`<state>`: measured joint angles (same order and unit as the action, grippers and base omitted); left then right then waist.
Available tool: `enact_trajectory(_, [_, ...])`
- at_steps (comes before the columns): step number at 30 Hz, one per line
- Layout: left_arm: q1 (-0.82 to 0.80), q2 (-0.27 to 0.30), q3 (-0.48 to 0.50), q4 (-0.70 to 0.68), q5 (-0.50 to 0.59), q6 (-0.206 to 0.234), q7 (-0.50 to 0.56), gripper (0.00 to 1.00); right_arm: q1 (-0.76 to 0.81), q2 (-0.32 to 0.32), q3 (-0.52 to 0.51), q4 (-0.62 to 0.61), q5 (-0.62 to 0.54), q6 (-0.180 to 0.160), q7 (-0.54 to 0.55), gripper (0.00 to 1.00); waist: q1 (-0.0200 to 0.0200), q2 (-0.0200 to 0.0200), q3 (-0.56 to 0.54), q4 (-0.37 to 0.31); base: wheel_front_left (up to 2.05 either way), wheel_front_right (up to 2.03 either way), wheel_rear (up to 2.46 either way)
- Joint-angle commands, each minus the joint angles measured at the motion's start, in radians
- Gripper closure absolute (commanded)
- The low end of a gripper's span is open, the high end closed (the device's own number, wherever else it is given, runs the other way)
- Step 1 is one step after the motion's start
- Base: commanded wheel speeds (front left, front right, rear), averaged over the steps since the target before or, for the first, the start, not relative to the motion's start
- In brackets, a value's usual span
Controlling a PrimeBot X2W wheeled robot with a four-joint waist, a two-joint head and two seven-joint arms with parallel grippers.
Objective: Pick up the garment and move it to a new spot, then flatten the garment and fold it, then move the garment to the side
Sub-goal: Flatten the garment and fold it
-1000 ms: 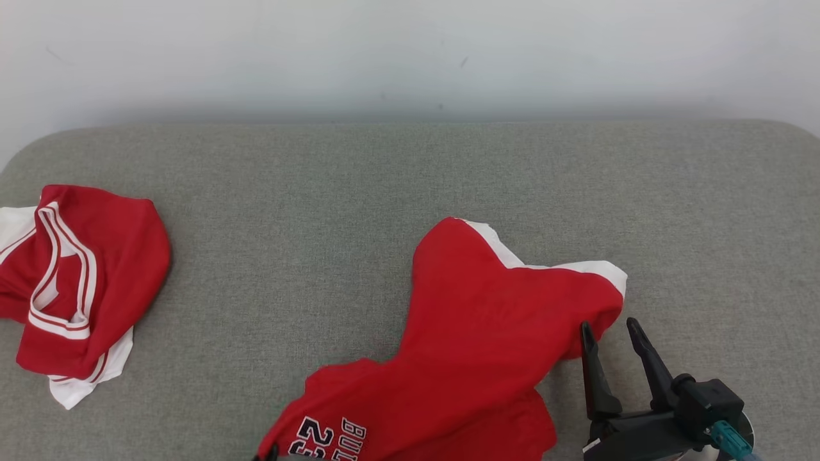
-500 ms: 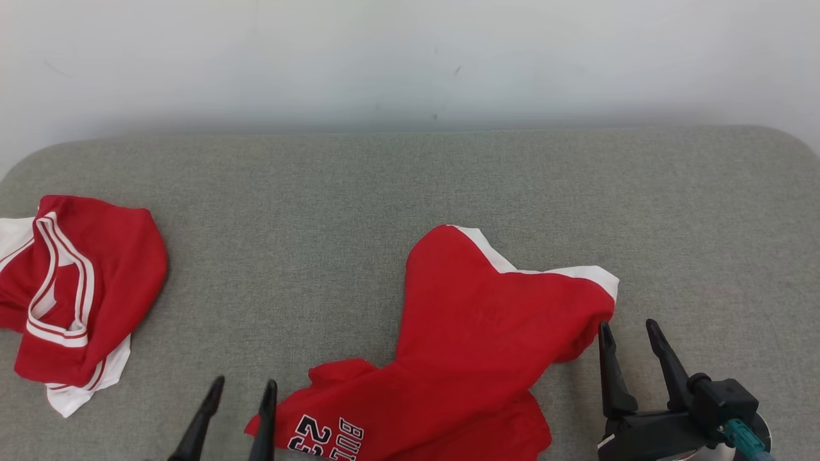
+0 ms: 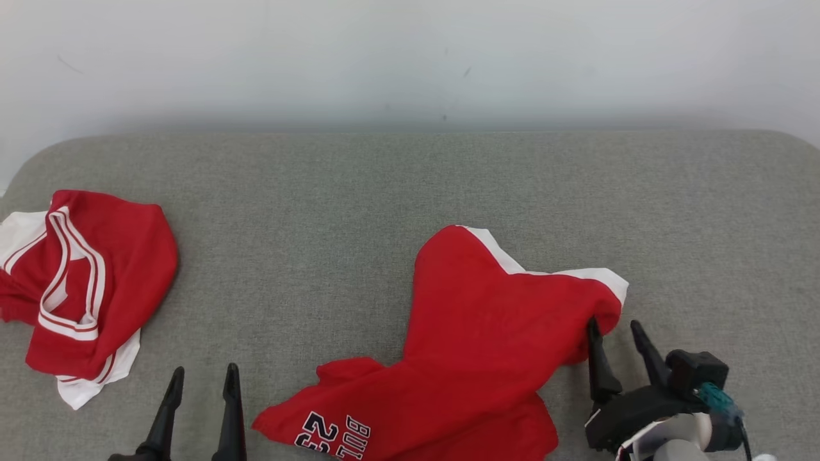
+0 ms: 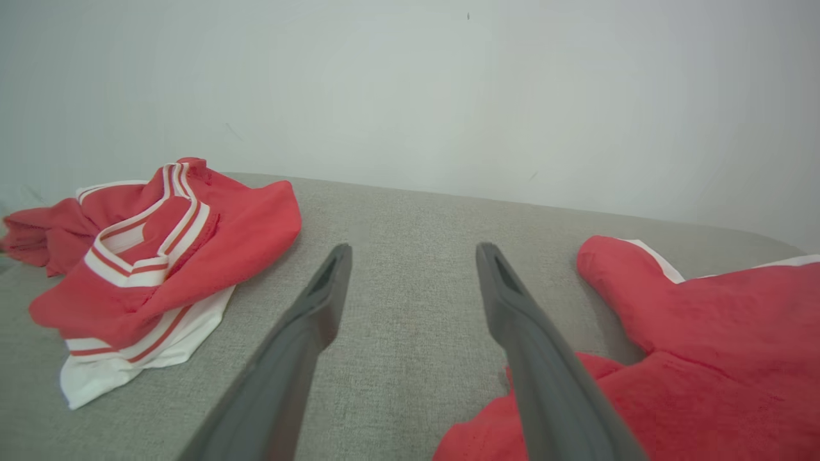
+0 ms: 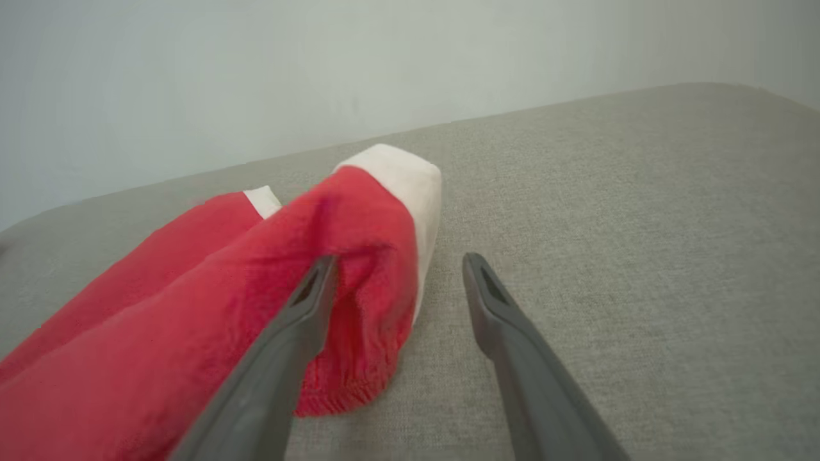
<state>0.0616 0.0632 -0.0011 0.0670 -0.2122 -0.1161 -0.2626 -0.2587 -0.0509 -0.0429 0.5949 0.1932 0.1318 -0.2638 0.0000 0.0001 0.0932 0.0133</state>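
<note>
Table (image 3: pixel 320 211), grey cloth top: the red garment (image 3: pixel 474 346) lies loose and rumpled. It was let go within the last second and sits just right of your left gripper (image 3: pixel 204 370), up against your right gripper (image 3: pixel 613 324). Relocation looks done; flattening is next.

A second red garment (image 3: pixel 83 288) sits bunched well left of the left gripper.

Left gripper: a second ago clamped at the printed hem, now spread wide, drawn clear, low, empty.

Right gripper: spread, empty, inner finger seemingly touching the white-trimmed corner.
</note>
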Motion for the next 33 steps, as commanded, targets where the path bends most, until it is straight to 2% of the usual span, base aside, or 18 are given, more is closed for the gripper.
enact_trajectory(1, [-0.001,-0.006,-0.001,0.002,0.018,-0.006,-0.002,0.00,-0.035,0.001,0.011,0.046,0.020,-0.002,0.000,0.00,0.0000,-0.0001,0.001,0.010,0.00,0.00,0.00])
enact_trajectory(2, [-0.001,-0.006,-0.001,0.002,0.018,-0.006,-0.002,0.00,-0.035,0.001,0.011,0.046,0.020,-0.002,0.000,0.00,0.0000,-0.0001,0.001,0.010,0.00,0.00,0.00])
enact_trajectory(6, [0.019,-0.010,-0.008,0.002,0.024,-0.009,-0.002,0.00,-0.096,0.001,0.038,0.186,0.040,-0.002,0.013,0.00,0.0000,-0.0001,0.002,0.028,0.00,0.00,0.00])
enact_trajectory(7, [0.018,-0.011,-0.007,0.002,0.023,-0.010,-0.002,0.00,-0.114,0.001,0.049,0.213,0.050,-0.002,0.016,0.52,0.0000,-0.0001,0.002,0.032,0.00,0.00,0.00])
enact_trajectory(9, [0.021,-0.013,-0.006,0.004,0.021,-0.011,-0.002,0.00,-0.146,0.001,0.066,0.256,0.063,-0.002,0.014,1.00,0.0000,-0.0001,0.002,0.039,0.00,0.00,0.00])
enact_trajectory(14, [0.026,-0.013,-0.008,0.004,0.003,-0.013,-0.002,0.00,-0.193,-0.027,0.087,0.308,0.077,-0.002,0.003,1.00,0.0000,-0.0001,0.002,0.046,0.00,0.00,0.00])
enact_trajectory(25, [-0.003,-0.013,-0.034,0.013,-0.009,0.006,-0.002,0.00,-0.362,-0.124,0.116,0.228,0.006,-0.002,-0.001,1.00,0.0000,-0.0001,0.009,0.056,0.00,0.00,0.00])
enact_trajectory(33, [-0.027,-0.013,-0.083,0.039,-0.037,0.014,-0.002,0.00,-0.526,-0.174,0.177,0.247,-0.050,-0.002,0.114,1.00,0.0000,-0.0001,0.031,0.119,0.00,0.00,0.00])
